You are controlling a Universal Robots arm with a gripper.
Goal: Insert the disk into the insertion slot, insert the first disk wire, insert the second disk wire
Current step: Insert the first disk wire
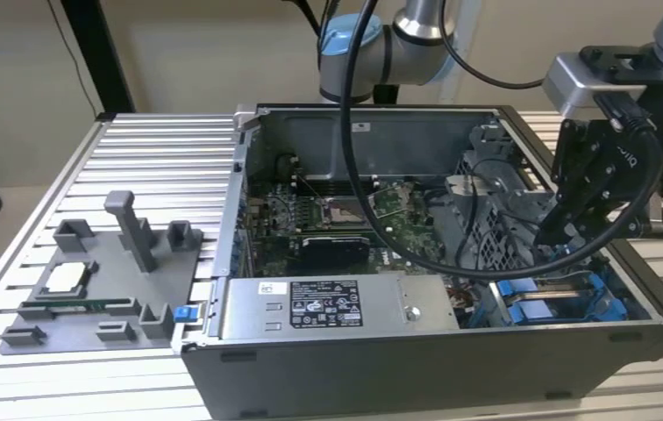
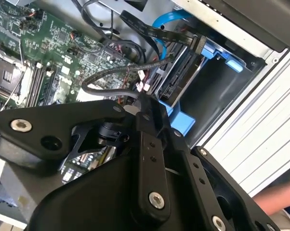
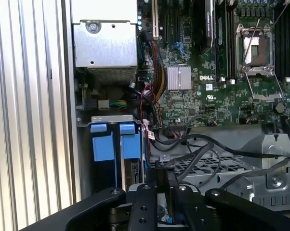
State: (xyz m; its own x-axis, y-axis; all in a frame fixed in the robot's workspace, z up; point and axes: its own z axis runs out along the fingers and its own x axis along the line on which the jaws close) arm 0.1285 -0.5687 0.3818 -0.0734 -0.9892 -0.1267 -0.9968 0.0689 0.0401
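The open computer case lies on the slatted table. The insertion slot with its blue rails is at the case's corner on the exterior view's right. A dark disk sits inside it between the rails. A flat black disk wire ends in a connector at the disk's end, beside a blue wire. My gripper reaches down just above the slot. Its fingers are closed together on a second, round black wire that loops away from the tips.
The motherboard fills the case floor, with the silver power supply along the near wall. A perforated grey cage stands beside the slot. A grey fixture plate holds parts on the exterior view's left. A person's hand is outside the case.
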